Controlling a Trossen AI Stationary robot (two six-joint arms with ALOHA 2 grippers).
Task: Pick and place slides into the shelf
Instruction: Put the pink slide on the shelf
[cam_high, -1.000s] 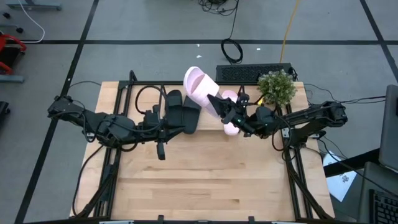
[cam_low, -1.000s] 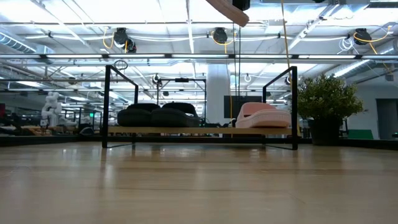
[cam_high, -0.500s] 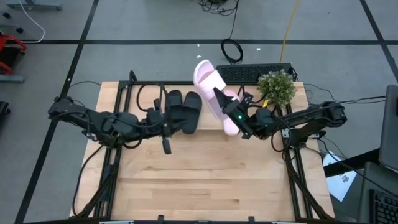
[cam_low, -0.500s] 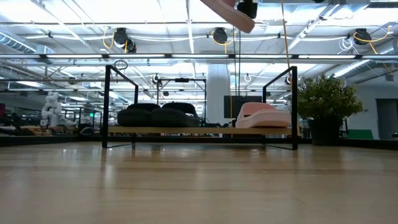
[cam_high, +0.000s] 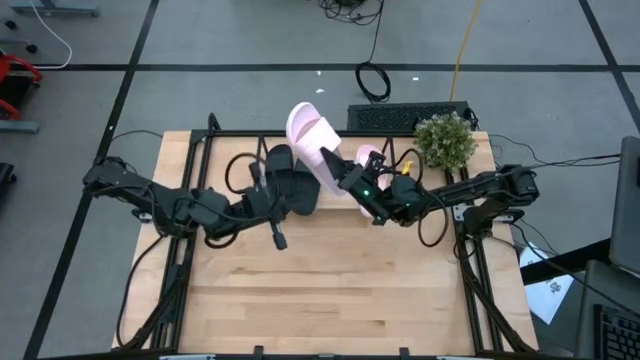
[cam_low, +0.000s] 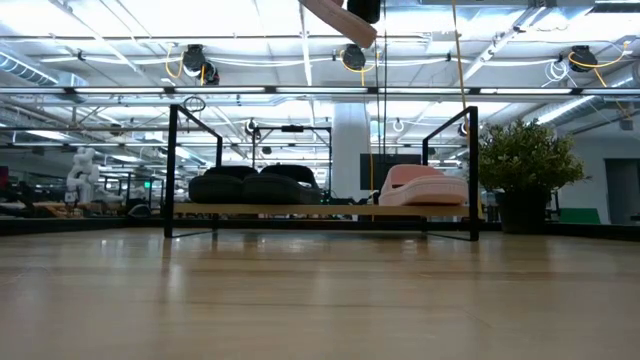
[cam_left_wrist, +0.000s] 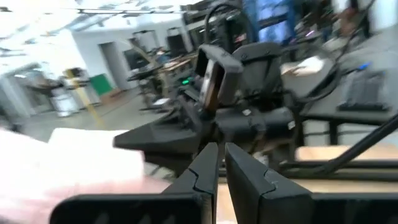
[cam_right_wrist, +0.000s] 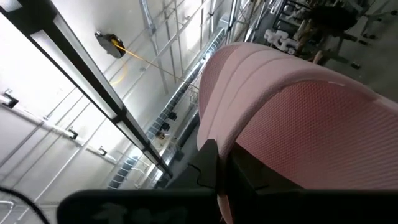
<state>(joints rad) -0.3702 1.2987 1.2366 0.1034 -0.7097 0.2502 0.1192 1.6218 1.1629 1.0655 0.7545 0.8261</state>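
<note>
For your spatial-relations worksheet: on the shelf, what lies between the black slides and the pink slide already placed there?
Nothing: in the low view a bare stretch of the shelf board separates the black slides from the pink slide.

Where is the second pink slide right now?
In the high view, the pink slide is held aloft by the right gripper, above the shelf between the black pair and the shelved pink one.

The low view's top edge cuts off the raised pink slide (cam_low: 340, 20).

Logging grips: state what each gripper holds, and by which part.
The right gripper holds a pink slide by one end, raised above the shelf. The left gripper holds nothing.
</note>
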